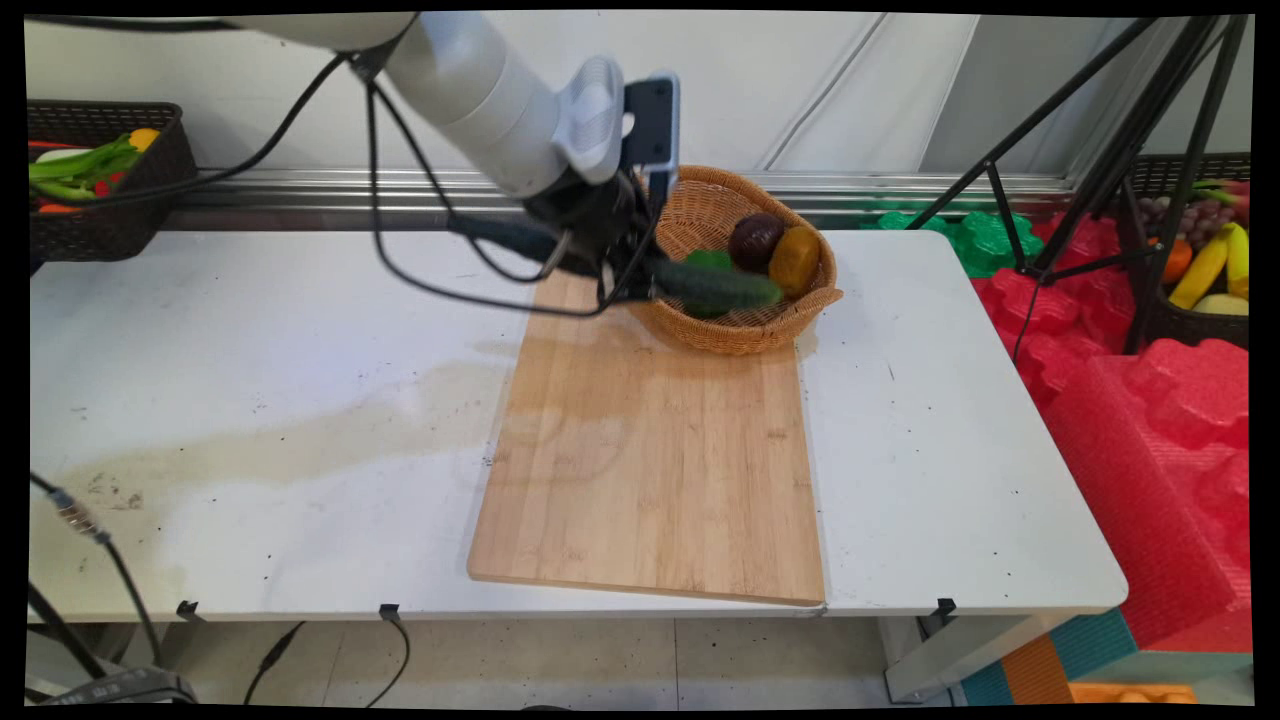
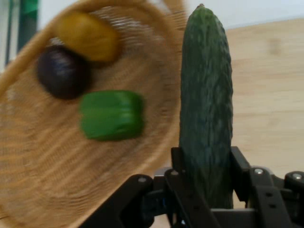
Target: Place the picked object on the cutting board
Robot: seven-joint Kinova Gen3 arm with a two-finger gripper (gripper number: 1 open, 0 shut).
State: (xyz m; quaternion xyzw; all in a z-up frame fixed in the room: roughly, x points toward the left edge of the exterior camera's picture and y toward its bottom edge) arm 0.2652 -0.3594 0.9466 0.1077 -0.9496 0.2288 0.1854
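1. Cucumber [image 2: 206,104], long, dark green and warty, is pinched around its middle between the two black fingers [image 2: 240,168] of the gripper [image 1: 640,275], which are pressed against its sides.

2. Seen from the main view, the cucumber [image 1: 718,287] juts out level from the gripper and hangs over the near-left rim of a round wicker basket [image 1: 740,330]; whether its underside touches the rim cannot be told.

3. Inside the basket lie a green bell pepper [image 2: 111,115], a dark purple round fruit [image 1: 755,241] and a yellow-brown fruit [image 1: 795,260], the last two touching each other toward the right side in the main view.

4. From the hand view, the pepper lies beside the cucumber and apart from it, with bare wicker between them.

5. Under the basket is a bamboo cutting board [image 1: 650,470] that runs from the table's near edge toward the back; the basket sits on its far end, partly overhanging onto the white table [image 1: 250,400].

6. Judged from the pose alone, the step in hand is a carry, with the cucumber held clear of the board at the basket's edge.

7. Any further move calls for a firm pinch, since the cucumber hangs out on both sides of the fingers and it could swivel in them.

8. Off the table stand a dark basket of vegetables [image 1: 100,180] at far left and red foam blocks [image 1: 1150,420] at right.
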